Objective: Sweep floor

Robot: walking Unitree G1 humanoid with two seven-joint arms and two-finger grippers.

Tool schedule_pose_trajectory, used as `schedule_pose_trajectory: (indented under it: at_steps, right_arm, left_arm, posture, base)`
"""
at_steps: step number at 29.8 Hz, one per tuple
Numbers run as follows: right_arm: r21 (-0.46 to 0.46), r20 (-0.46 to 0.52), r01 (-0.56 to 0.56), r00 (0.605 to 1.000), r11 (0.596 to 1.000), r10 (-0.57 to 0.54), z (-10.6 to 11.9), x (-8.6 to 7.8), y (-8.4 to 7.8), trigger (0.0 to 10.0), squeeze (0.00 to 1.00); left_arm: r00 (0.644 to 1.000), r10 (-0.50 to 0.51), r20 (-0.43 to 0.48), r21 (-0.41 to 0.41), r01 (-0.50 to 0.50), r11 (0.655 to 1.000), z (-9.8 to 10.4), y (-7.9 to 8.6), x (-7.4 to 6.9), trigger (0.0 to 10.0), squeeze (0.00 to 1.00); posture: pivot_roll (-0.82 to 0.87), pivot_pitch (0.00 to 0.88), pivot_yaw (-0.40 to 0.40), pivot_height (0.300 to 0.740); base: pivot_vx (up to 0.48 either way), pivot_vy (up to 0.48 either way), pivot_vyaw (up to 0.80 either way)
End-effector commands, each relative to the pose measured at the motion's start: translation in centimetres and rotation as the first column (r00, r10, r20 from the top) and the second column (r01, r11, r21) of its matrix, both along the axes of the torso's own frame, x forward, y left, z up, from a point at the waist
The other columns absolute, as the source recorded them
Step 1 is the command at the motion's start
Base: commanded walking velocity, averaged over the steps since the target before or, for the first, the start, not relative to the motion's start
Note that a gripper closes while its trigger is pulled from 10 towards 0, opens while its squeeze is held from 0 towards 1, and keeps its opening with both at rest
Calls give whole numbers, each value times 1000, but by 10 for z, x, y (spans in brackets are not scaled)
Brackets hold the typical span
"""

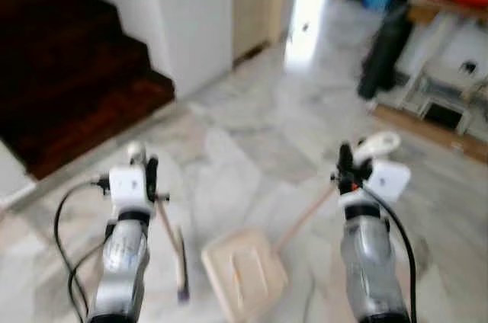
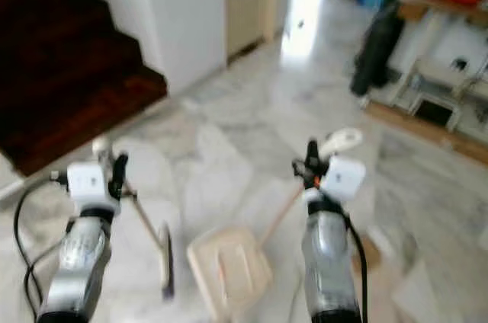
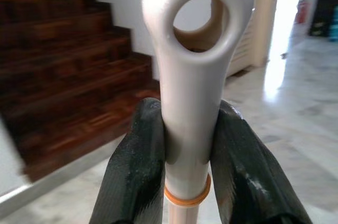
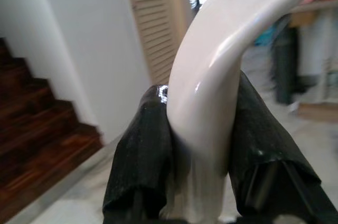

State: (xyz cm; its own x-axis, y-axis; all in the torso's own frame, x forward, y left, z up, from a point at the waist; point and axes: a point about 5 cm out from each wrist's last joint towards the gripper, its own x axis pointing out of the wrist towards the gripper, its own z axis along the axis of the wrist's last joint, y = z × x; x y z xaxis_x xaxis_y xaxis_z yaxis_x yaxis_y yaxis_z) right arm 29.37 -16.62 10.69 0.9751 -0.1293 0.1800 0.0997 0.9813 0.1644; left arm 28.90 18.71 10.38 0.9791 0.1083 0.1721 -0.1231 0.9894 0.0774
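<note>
L gripper (image 3: 187, 155) clamped tight on broom (image 1: 174, 243) handle, just below its ring end (orange band under the fingers). Broom head rests on marble floor (image 1: 259, 125) beside dustpan (image 1: 244, 273). R gripper (image 4: 200, 145) closed round curved dustpan handle; pan flat on floor btwn arms. Stairs (image 1: 61, 64) to the left

head stereo pair: looking forward and down over marble floor (image 1: 252, 125) (both blurred), sharing stairs (image 1: 69, 71) | wrist views: close along fingers, facing stairs (image 3: 63, 92)
</note>
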Motion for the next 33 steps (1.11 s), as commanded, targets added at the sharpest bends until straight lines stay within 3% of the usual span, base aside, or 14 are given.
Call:
schedule_pose_trajectory:
  at_steps: [1,9,18,33]
  right_arm:
    - [19,51,11,999,1000,-12,11,2,-2,10000,0]
    - [21,50,20,999,1000,-21,11,1,-4,10000,0]
    - [52,35,31,999,998,-33,9,2,-4,10000,0]
    - [63,33,51,998,997,-53,11,5,-8,10000,0]
  left_arm:
    - [999,-8,44,9,8,1000,10,-2,2,10000,0]
    - [999,-13,38,10,12,1000,9,-4,1,10000,0]
    - [1000,-11,28,6,11,1000,7,-4,1,10000,0]
    - [999,-35,27,5,35,999,10,-7,5,10000,0]
  posture:
    - [9,0,18,740]
    - [8,0,20,740]
    - [7,0,21,740]
    - [1,0,32,740]
  base:
    - [0,0,800]
    - [0,0,773]
    - [0,0,0]
    - [0,336,0]
